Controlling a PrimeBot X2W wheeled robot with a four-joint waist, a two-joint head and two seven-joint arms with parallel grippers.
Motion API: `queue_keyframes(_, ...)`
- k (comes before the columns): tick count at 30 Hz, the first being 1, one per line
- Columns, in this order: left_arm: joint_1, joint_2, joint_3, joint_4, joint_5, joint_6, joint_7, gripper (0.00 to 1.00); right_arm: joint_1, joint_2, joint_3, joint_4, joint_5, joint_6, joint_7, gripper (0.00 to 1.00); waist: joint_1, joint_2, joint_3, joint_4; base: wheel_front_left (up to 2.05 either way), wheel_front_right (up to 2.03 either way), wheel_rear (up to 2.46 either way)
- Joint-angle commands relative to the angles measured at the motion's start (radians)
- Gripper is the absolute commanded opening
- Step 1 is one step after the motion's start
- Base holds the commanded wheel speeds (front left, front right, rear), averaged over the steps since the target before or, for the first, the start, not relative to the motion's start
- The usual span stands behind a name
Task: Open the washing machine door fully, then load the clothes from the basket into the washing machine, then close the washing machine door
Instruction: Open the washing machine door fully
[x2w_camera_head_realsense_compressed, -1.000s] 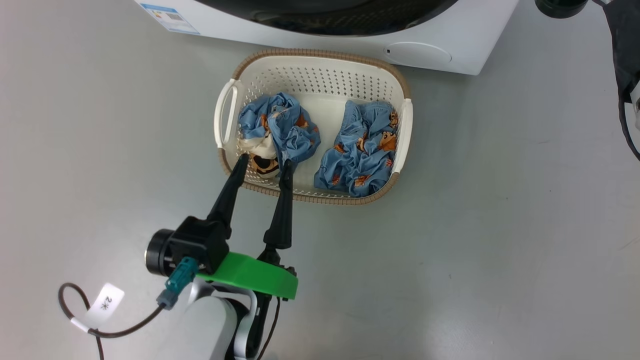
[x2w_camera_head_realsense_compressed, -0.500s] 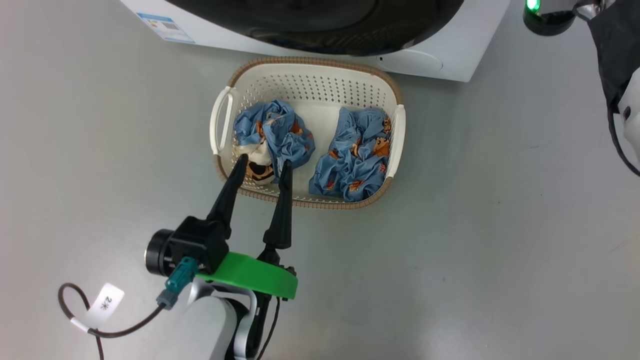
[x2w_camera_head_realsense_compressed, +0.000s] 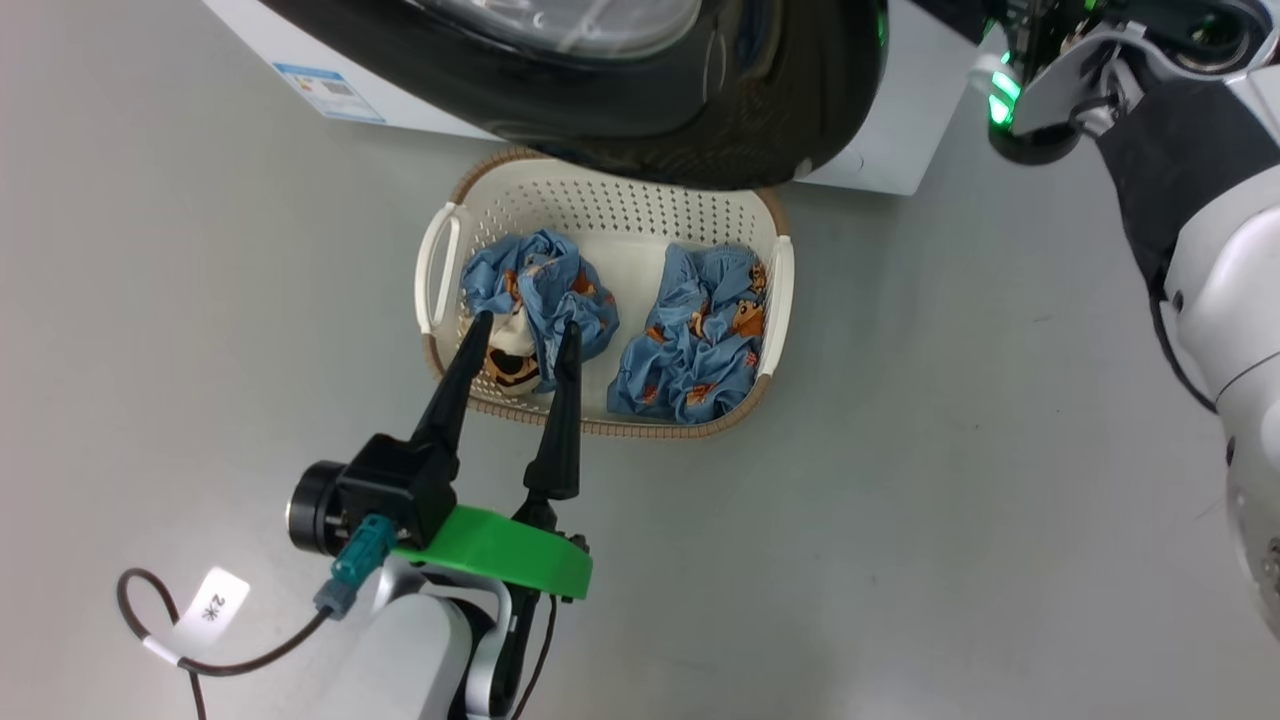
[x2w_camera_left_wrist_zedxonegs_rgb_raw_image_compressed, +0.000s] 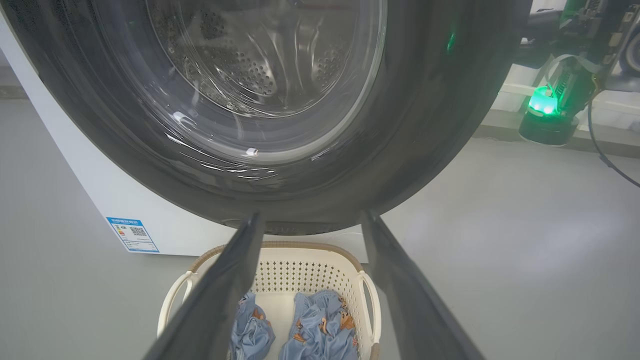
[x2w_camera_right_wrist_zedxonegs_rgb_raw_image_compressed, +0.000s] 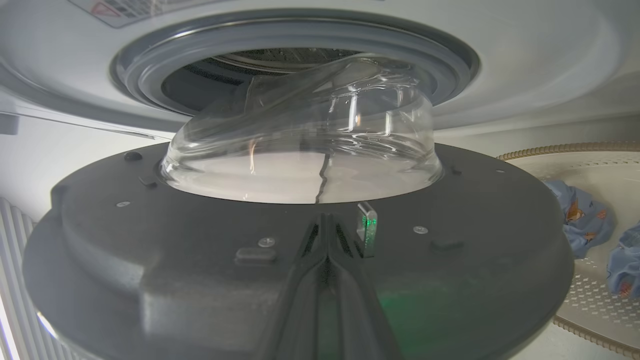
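Laundry room, mid-task: the washing machine door (x2w_camera_head_realsense_compressed: 700, 120) now hangs out over the far rim of the basket (x2w_camera_head_realsense_compressed: 600, 425), a rim that stood in full view a second ago. The head camera has shifted as well, and my right arm (x2w_camera_head_realsense_compressed: 1210, 290) fills far more of the upper right corner than it did.

My left hand (x2w_camera_head_realsense_compressed: 527, 322) is where it was, fingers spread wide and gripping nothing. Its tips are poised over the nearer-left bundle of the clothes (x2w_camera_head_realsense_compressed: 545, 290). The second bundle (x2w_camera_head_realsense_compressed: 700, 340) lies just to the right of that hand, and both bundles sit inside the basket on the grey floor (x2w_camera_head_realsense_compressed: 950, 500).

My right hand (x2w_camera_right_wrist_zedxonegs_rgb_raw_image_compressed: 325, 220) is closed, its fingers pressed flat together with nothing between them. It lies along the door's inner face, its tips just short of the glass bowl (x2w_camera_right_wrist_zedxonegs_rgb_raw_image_compressed: 300, 145). A metal latch tongue (x2w_camera_right_wrist_zedxonegs_rgb_raw_image_compressed: 367, 227) stands just to the right of those tips. Whether the fingers actually touch the door, I cannot tell.

Beyond the right hand and the bowl, the grey-blue seal (x2w_camera_right_wrist_zedxonegs_rgb_raw_image_compressed: 140, 75) rings the opening of the white washing machine (x2w_camera_head_realsense_compressed: 900, 110). The door stands clear of it. From my left wrist, the steel drum (x2w_camera_left_wrist_zedxonegs_rgb_raw_image_compressed: 250, 65) shows only through the door glass, blurred by reflections.

The door covers part of the basket's far rim in the head view. My left fingers mask part of the near bundle. The machine's upper part is cut off by the frame, and the small print on its blue label sticker (x2w_camera_head_realsense_compressed: 328, 92) is unreadable.
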Motion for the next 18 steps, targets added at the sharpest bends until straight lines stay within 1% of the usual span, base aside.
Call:
queue_keyframes(1, 0.010, 0.018, 0.035, -0.017, 0.014, 0.000, -0.006, 1.00, 0.022, 0.041, 0.006, -0.030, -0.005, 0.002, 0.013, 0.00, 0.0000, -0.0001, -0.009, -0.002, 0.00, 0.00, 0.00)
queue_keyframes(9, 0.030, 0.018, 0.040, -0.011, 0.026, -0.002, -0.006, 1.00, 0.097, 0.056, 0.031, -0.066, -0.022, 0.002, 0.035, 0.00, 0.0000, -0.0001, -0.047, -0.011, 0.00, 0.00, 0.00)
queue_keyframes(18, 0.050, 0.018, 0.043, -0.004, 0.036, -0.008, -0.006, 1.00, 0.169, 0.081, 0.040, -0.099, -0.016, 0.002, 0.062, 0.00, 0.0000, -0.0001, -0.083, -0.025, 0.00, 0.00, 0.00)
